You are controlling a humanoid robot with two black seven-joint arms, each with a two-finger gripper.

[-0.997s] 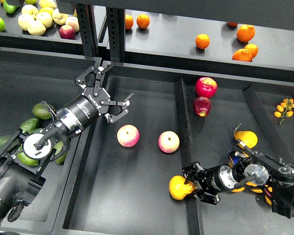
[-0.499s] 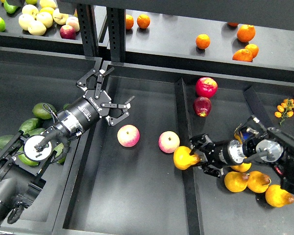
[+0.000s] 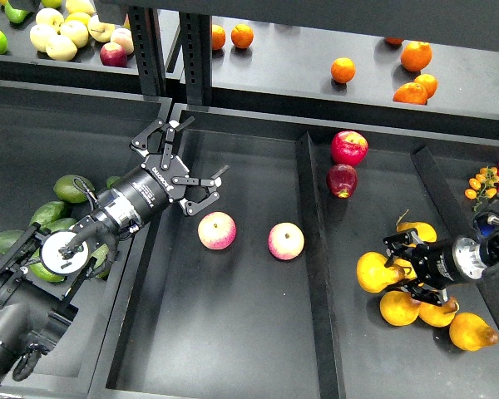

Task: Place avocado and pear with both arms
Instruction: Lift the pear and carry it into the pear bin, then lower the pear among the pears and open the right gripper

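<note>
My right gripper is shut on a golden yellow pear and holds it in the right bin, just left of a pile of other pears. My left gripper is open and empty. It hovers over the left edge of the middle bin, above and left of a pink-yellow apple. Several green avocados lie in the left bin, beside and partly under my left arm.
A second pink-yellow apple lies in the middle bin. Two red apples lie at the back of the right bin. A divider separates the middle and right bins. Oranges and pale apples sit on the back shelf.
My right gripper has carried the pear to the right, from over the divider into the right bin beside the pear pile. The left arm has barely moved.
</note>
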